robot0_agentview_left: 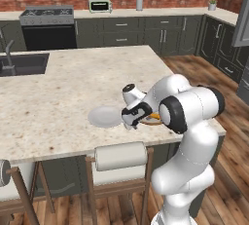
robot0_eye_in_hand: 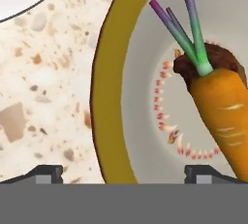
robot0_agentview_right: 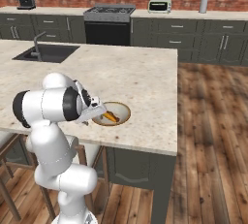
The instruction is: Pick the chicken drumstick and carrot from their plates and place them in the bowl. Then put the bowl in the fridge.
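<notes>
Since both foods lie in the bowl, stage: loading done, fridge step left.
Carrot (robot0_eye_in_hand: 220, 116): right of hand view, inside bowl (robot0_eye_in_hand: 109, 97), green top upward.
Drumstick (robot0_eye_in_hand: 218, 58): under the carrot's top, mostly hidden.
Claw (robot0_eye_in_hand: 123, 172): spread wide, empty, straddling the rim at lower frame.
Plate (robot0_agentview_left: 104, 117): grey-white, bare, left of bowl on surface (robot0_agentview_left: 73, 83).
Remaining: grip rim, carry to fridge.

Carrot (robot0_eye_in_hand: 224, 116) over drumstick (robot0_eye_in_hand: 213, 60) fills bowl's (robot0_eye_in_hand: 109, 97) far side; near rim bare, counter (robot0_eye_in_hand: 43, 97) beside it free.
</notes>
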